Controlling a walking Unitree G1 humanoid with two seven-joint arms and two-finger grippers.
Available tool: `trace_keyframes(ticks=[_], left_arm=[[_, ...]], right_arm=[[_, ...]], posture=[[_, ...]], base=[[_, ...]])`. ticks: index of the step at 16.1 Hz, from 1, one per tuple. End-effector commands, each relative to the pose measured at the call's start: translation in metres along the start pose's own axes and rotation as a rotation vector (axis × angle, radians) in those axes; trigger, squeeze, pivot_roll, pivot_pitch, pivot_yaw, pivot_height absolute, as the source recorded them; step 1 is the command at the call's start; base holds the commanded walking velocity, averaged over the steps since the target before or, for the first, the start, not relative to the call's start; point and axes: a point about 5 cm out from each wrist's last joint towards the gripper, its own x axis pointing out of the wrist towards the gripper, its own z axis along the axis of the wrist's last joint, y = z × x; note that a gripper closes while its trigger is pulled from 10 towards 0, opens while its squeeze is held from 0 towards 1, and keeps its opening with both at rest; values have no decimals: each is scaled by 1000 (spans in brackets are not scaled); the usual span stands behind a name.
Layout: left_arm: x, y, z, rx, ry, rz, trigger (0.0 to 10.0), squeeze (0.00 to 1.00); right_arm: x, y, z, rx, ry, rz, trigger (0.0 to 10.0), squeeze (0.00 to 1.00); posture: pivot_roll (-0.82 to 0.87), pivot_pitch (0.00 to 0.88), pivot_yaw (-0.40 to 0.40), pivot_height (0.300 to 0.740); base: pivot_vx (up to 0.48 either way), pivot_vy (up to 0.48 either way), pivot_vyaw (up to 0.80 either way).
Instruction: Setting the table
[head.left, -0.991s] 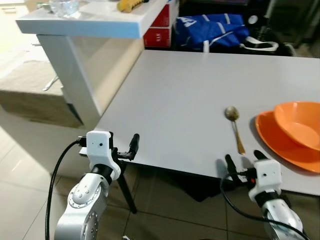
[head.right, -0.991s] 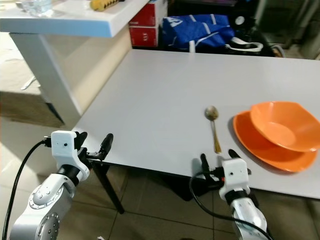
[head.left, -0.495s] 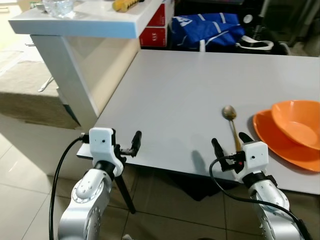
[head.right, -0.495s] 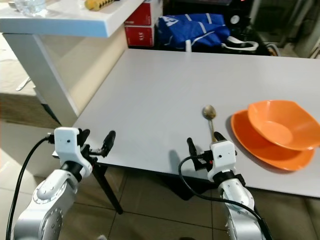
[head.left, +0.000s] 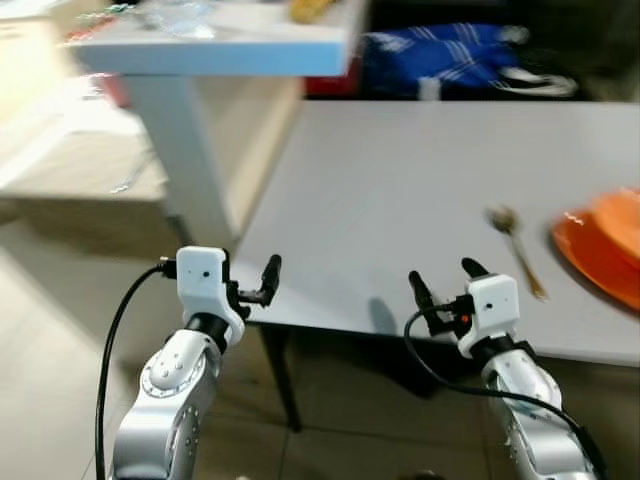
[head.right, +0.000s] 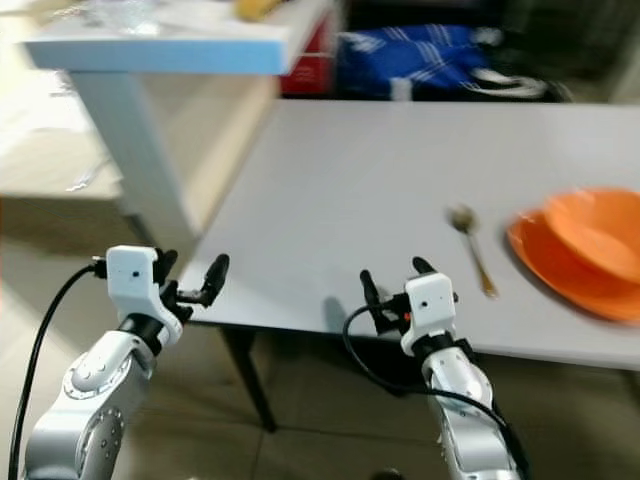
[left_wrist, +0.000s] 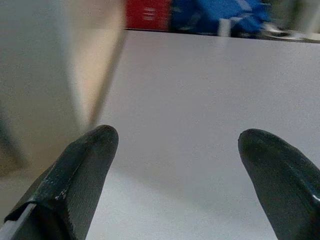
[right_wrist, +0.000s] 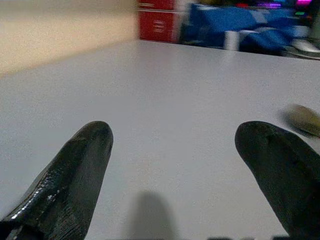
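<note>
A gold spoon (head.right: 470, 245) lies on the grey table (head.left: 400, 180), handle toward the front edge. Right of it an orange bowl (head.right: 595, 225) sits on an orange plate (head.right: 560, 275) at the table's right side. My right gripper (head.left: 442, 282) is open at the front edge, left of the spoon and apart from it, holding nothing. In the right wrist view its fingers (right_wrist: 75, 170) spread over bare tabletop, with the spoon's bowl (right_wrist: 302, 117) blurred off to one side. My left gripper (head.left: 245, 285) is open and empty at the table's front left corner.
A white shelf (head.left: 250, 50) on a thick white leg (head.left: 190, 150) stands by the table's left side, with a glass item and a yellow item on top. A blue bag (head.left: 440, 50) and a red box (head.right: 305, 65) sit beyond the far edge. Tiled floor lies below.
The camera has swung left and the picture is blurred. My right gripper rose from below the table's edge by the spoon's handle and moved left. The left gripper has moved left too.
</note>
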Motion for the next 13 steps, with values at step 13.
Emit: trace_keyframes(ticks=[13], left_arm=[[8, 0, 9, 35, -30, -2, 10000, 0]], right_arm=[[13, 9, -2, -2, 20, 21, 10000, 0]], posture=[[-177, 0, 93, 740]], base=[[0, 480, -246]])
